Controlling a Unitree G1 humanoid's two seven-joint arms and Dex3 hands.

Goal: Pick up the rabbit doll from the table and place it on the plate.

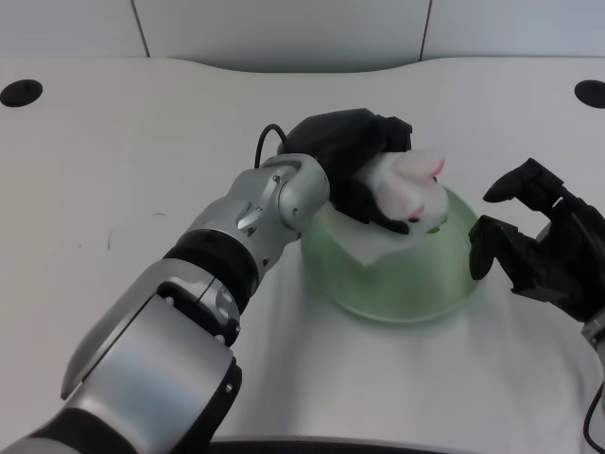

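Left hand over the far part of the plate, fingers wrapped around the doll, holding it. Doll white with pink patches, above the plate's far rim, between the black fingers; whether it touches the plate cannot be told. Silver forearm reaching in across the plate's far-left rim, hiding that side. Plate pale green, round, on the white table. Right hand just beside the plate's right edge. Dark round holes near the table's far corners, well apart from the plate.
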